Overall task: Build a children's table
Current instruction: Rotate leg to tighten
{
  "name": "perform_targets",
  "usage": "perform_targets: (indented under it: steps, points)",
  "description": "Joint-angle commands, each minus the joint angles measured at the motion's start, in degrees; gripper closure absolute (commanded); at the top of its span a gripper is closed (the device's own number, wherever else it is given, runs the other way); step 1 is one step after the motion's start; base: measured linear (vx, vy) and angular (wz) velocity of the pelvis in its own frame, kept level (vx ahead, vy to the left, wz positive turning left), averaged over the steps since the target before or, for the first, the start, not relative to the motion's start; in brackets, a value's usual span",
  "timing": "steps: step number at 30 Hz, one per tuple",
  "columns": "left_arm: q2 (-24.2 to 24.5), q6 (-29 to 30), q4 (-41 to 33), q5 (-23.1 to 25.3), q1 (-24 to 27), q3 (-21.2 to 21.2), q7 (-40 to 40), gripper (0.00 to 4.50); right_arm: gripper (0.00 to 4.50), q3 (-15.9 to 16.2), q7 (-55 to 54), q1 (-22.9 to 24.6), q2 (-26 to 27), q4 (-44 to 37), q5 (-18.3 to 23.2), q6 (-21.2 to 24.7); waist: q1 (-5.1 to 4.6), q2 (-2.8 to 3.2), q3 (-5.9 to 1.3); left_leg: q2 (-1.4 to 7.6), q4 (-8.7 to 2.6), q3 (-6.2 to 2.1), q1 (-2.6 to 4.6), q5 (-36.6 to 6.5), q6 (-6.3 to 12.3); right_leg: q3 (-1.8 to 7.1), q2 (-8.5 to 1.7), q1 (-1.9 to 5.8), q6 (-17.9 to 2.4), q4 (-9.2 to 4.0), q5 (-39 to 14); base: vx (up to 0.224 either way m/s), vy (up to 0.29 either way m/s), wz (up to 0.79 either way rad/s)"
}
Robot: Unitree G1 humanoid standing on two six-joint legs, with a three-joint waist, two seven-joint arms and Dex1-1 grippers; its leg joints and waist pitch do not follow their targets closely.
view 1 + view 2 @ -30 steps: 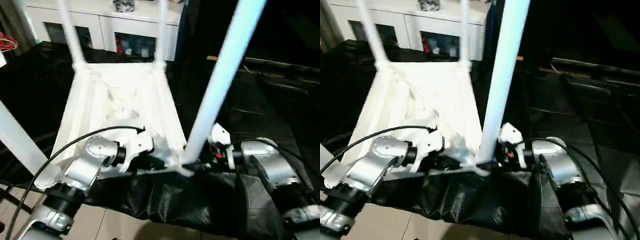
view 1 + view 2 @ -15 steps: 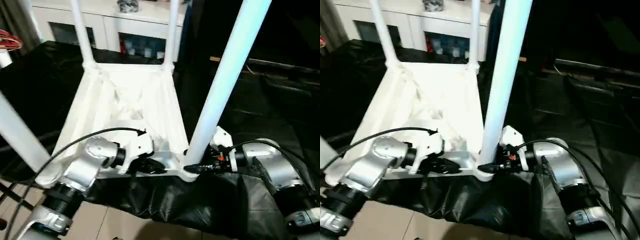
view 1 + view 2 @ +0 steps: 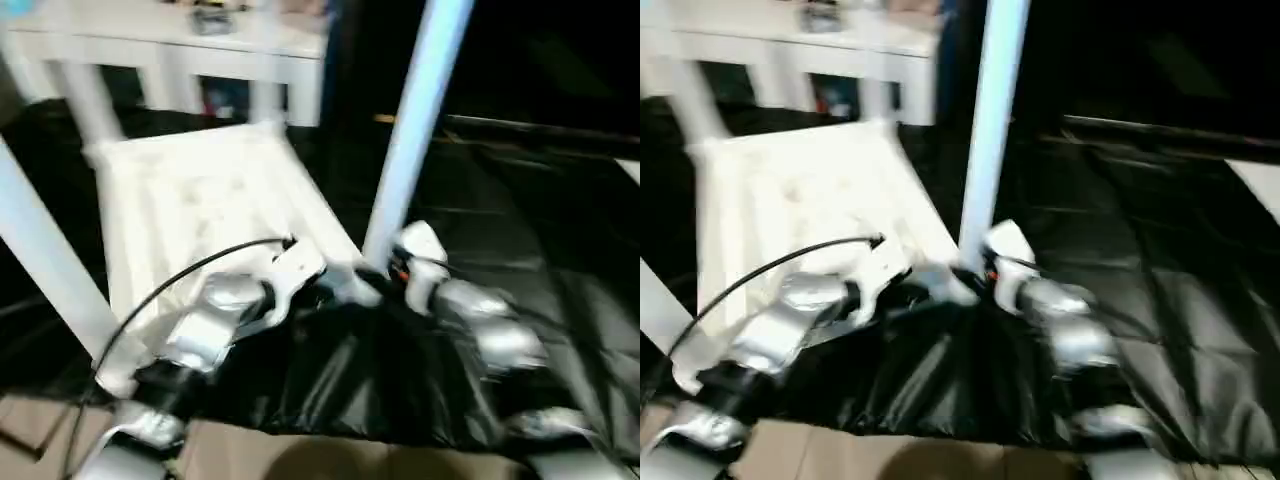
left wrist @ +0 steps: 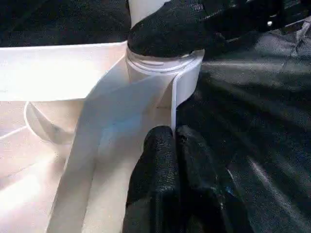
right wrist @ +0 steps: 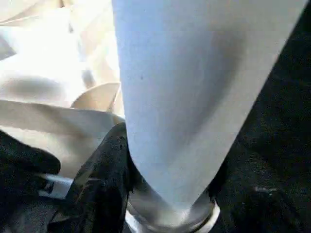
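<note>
On black sheeting (image 3: 560,250), upturned white tabletop (image 3: 190,200), legs (image 3: 415,120) upright.

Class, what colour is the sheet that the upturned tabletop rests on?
Black, clearest in the left eye view.

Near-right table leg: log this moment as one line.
stage: leg upright in corner socket | right hand: clasps leg base | left hand: shut, at tabletop rim by socket
</note>
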Motion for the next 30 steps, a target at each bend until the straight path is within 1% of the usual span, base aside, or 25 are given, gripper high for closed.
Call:
perform_targets:
  steps: [1, 3, 4, 5, 6, 8, 9, 11, 12, 13, 14, 15, 16, 17, 19, 20, 21, 22, 23, 24, 25, 26, 27, 28, 30]
  points:
    - [-5.31, -0.84, -1.72, -1.56, -2.29, -3.25, 0.54, 4.50, 1.84, 6.92, 5.28, 0.62, 6.53, 1.35, -0.22, 1.04, 0.10, 0.38, -2.73, 2.77, -4.66, -1.93, 0.46, -23.31, -0.05, 3.13, -4.96, 1.26, -6.54, -5.53, -28.60, 0.000, 0.000, 0.00]
    - [-4.71, -1.60, -2.27, -1.74, -1.98, -3.62, -0.72, 4.50, 1.77, 6.48, 6.85, 0.67, 6.17, 0.96, 0.98, 1.26, 0.16, 0.40, -2.69, 2.73, -4.64, -1.80, 0.35, -22.76, 0.32, 3.28, -4.98, 1.28, -6.96, -5.49, -28.45, 0.000, 0.000, 0.00]
    - [-4.57, -1.84, -2.39, -1.69, -1.88, -3.70, -1.03, 4.50, 1.63, 6.20, 6.91, 0.63, 6.17, 0.99, 1.03, 1.43, 0.15, 0.39, -2.65, 2.76, -4.69, -1.83, 0.21, -22.40, 0.42, 3.29, -5.00, 1.40, -7.01, -5.42, -28.46, 0.000, 0.000, 0.00]
    - [-4.55, -1.88, -2.40, -1.69, -1.86, -3.71, -1.07, 4.50, 1.48, 6.16, 6.92, 0.62, 6.17, 1.00, 1.04, 1.45, 0.17, 0.42, -2.66, 2.79, -4.69, -1.79, 0.27, -22.15, 0.44, 3.32, -5.02, 1.37, -7.08, -5.42, -28.30, 0.000, 0.000, 0.00]
    - [-4.11, -2.41, -2.47, -1.69, -1.70, -3.69, -1.50, 4.50, 1.38, 5.80, 7.13, 0.51, 5.61, 1.03, 0.99, 1.37, 0.16, 0.27, -2.66, 2.82, -4.71, -1.78, 0.26, -22.02, 0.46, 3.34, -5.00, 1.35, -7.16, -5.39, -28.15, 0.000, 0.000, 0.00]
    - [-2.44, -3.44, -3.17, -2.34, -1.05, -3.49, -3.69, 4.50, 1.31, 6.08, 8.60, 0.32, 2.78, 0.96, 0.39, -0.28, 0.21, 0.48, -2.70, 2.93, -4.77, -1.79, 0.20, -21.72, 0.56, 3.45, -5.02, 1.44, -7.67, -5.21, -26.94, 0.000, 0.000, 0.00]
    - [-1.93, -3.89, -3.38, -2.46, -0.88, -3.55, -4.41, 4.50, 1.31, 6.10, 9.29, 0.28, 2.09, 1.02, 0.38, -0.71, 0.22, 0.43, -2.76, 2.95, -4.78, -1.77, 0.16, -21.56, 0.61, 3.47, -5.00, 1.50, -7.79, -5.15, -26.33, 0.000, 0.000, 0.00]
    - [-0.11, -4.30, -4.15, -3.08, -0.25, -3.43, -6.83, 4.50, 1.31, 6.10, 12.85, 0.32, -0.51, 0.63, 0.66, -1.90, 0.42, 0.42, -3.07, 3.05, -4.72, -1.61, -0.10, -19.14, 1.04, 3.72, -5.06, 1.81, -9.09, -4.64, -22.29, 0.000, 0.000, 0.00]
    - [-0.03, -4.33, -4.18, -3.11, -0.22, -3.43, -6.95, 4.50, 1.31, 6.11, 12.98, 0.33, -0.61, 0.61, 0.66, -1.96, 0.55, 0.40, -3.19, 3.08, -4.67, -1.55, -0.19, -18.26, 1.32, 3.76, -5.07, 1.89, -9.53, -4.45, -20.93, 0.000, 0.000, 0.00]
    - [0.67, -4.64, -4.45, -3.33, 0.00, -3.49, -8.00, 4.50, 1.31, 6.14, 13.97, 0.33, -1.45, 0.45, 0.63, -2.55, 0.60, 0.36, -3.32, 3.07, -4.53, -1.32, -0.42, -15.86, 1.99, 3.96, -5.06, 2.00, -10.58, -4.05, -17.61, 0.000, 0.000, 0.00]
    - [0.67, -4.64, -4.45, -3.33, 0.00, -3.49, -8.00, 4.50, 1.31, 6.14, 13.97, 0.33, -1.45, 0.45, 0.63, -2.55, 0.71, 0.33, -3.38, 3.10, -4.50, -1.29, -0.55, -14.75, 2.28, 3.94, -5.04, 2.09, -11.04, -3.82, -16.24, 0.000, 0.000, 0.00]
    - [3.06, -5.03, -5.42, -4.37, 0.68, -3.67, -12.03, 4.50, 1.31, 6.89, 18.84, 0.32, -4.44, 0.01, 0.53, -4.96, 0.92, 0.55, -3.39, 3.12, -4.42, -1.15, -0.35, -13.93, 2.66, 3.84, -4.95, 2.02, -11.65, -3.82, -15.36, 0.000, 0.000, 0.00]
    - [3.61, -4.43, -5.80, -4.67, 0.88, -3.65, -12.94, 4.50, 1.31, 7.00, 19.87, 0.30, -5.04, -0.02, 0.56, -5.25, 1.09, 0.41, -3.64, 2.99, -4.15, -0.98, -0.65, -12.16, 3.29, 3.96, -4.96, 2.35, -12.29, -3.35, -13.24, 0.000, 0.000, 0.00]
    - [3.86, -4.02, -6.00, -4.82, 0.99, -3.63, -13.35, 4.50, 1.31, 7.01, 20.27, 0.28, -5.28, -0.01, 0.58, -5.32, 1.42, 0.41, -3.73, 3.01, -4.09, -0.86, -0.68, -10.08, 3.88, 4.06, -4.96, 2.37, -12.95, -3.08, -10.88, 0.000, 0.000, 0.00]
    - [5.32, -4.11, -6.76, -5.28, 1.48, -3.91, -15.88, 4.50, 1.31, 7.07, 22.85, 0.34, -6.31, -0.16, 0.74, -5.94, 1.69, 0.42, -3.85, 3.06, -4.00, -0.82, -0.84, -7.41, 4.67, 4.03, -4.82, 2.47, -13.91, -2.55, -7.35, 0.027, -0.021, 0.00]
    - [6.20, -4.27, -7.19, -5.57, 1.76, -4.06, -17.32, 4.50, 1.31, 7.30, 24.88, 0.49, -7.06, -0.54, 1.02, -6.14, 1.91, 0.43, -3.86, 3.06, -3.95, -0.81, -0.83, -6.89, 5.05, 4.00, -4.79, 2.57, -14.28, -2.41, -6.51, 0.000, 0.000, 0.00]
    - [7.10, -4.74, -7.58, -5.94, 2.05, -4.16, -18.77, 4.50, 1.31, 7.73, 27.55, 0.80, -8.02, -1.18, 1.44, -6.40, 2.00, 0.51, -3.78, 3.10, -3.96, -0.77, -0.75, -7.11, 5.21, 3.97, -4.76, 2.48, -14.40, -2.43, -6.63, 0.000, 0.000, 0.00]
    - [7.93, -5.07, -7.85, -6.29, 2.22, -4.19, -20.01, 4.50, 1.31, 8.37, 30.74, 1.18, -9.32, -1.99, 1.86, -6.63, 2.12, 0.21, -3.66, 3.17, -4.00, -0.70, -0.67, -7.73, 5.35, 3.94, -4.64, 2.48, -14.31, -2.55, -7.51, 0.000, 0.000, 0.00]
    - [8.05, -5.12, -7.88, -6.33, 2.24, -4.19, -20.19, 4.50, 1.31, 8.47, 31.26, 1.23, -9.53, -2.10, 1.91, -6.69, 2.45, 0.43, -3.60, 3.26, -4.05, -0.73, -0.56, -8.22, 5.19, 4.00, -4.73, 2.40, -14.10, -2.56, -8.47, 0.000, 0.000, 0.00]
    - [8.44, -5.40, -7.67, -6.28, 2.22, -4.01, -20.38, 4.50, 1.31, 9.10, 33.68, 1.63, -10.67, -2.80, 2.04, -7.12, 2.49, 0.42, -3.60, 3.32, -4.08, -0.74, -0.51, -8.47, 4.96, 3.99, -4.70, 2.38, -14.05, -2.57, -8.80, 0.000, 0.000, 0.00]
    - [9.18, -5.42, -7.65, -6.65, 2.20, -3.82, -21.11, 4.50, 1.31, 9.94, 37.49, 2.19, -12.43, -4.00, 2.88, -7.04, 2.78, 0.50, -3.49, 3.37, -4.12, -0.67, -0.22, -9.35, 4.53, 3.98, -4.63, 2.14, -13.80, -2.79, -10.01, 0.000, 0.000, 0.00]
    - [9.47, -5.35, -7.74, -6.89, 2.22, -3.80, -21.51, 4.50, 1.31, 10.18, 38.76, 2.35, -12.99, -4.43, 3.31, -6.83, 3.05, 0.38, -3.32, 3.41, -4.18, -0.61, 0.13, -10.71, 4.11, 3.99, -4.60, 1.90, -13.45, -3.04, -12.11, 0.000, 0.000, 0.00]
    - [9.65, -5.31, -7.81, -7.03, 2.23, -3.79, -21.75, 4.50, 1.31, 10.30, 39.54, 2.45, -13.32, -4.70, 3.59, -6.67, 3.16, 0.43, -3.26, 3.45, -4.26, -0.62, 0.21, -11.31, 3.85, 4.02, -4.62, 1.90, -13.26, -3.15, -13.11, 0.000, 0.000, 0.00]
    - [10.25, -5.22, -8.11, -7.48, 2.30, -3.70, -22.58, 4.50, 1.31, 10.59, 42.56, 2.80, -14.48, -5.90, 4.68, -5.89, 3.40, 0.37, -3.24, 3.46, -4.31, -0.58, 0.17, -12.24, 3.36, 4.10, -4.55, 1.93, -12.61, -3.26, -14.79, 0.000, 0.000, 0.00]
    - [10.48, -5.15, -8.20, -7.62, 2.31, -3.61, -22.85, 4.50, 1.31, 10.86, 44.04, 2.96, -15.16, -6.50, 4.89, -5.82, 3.50, 0.29, -3.26, 3.52, -4.37, -0.62, 0.02, -12.03, 3.10, 4.15, -4.52, 1.96, -12.28, -3.13, -14.86, 0.000, 0.000, 0.00]
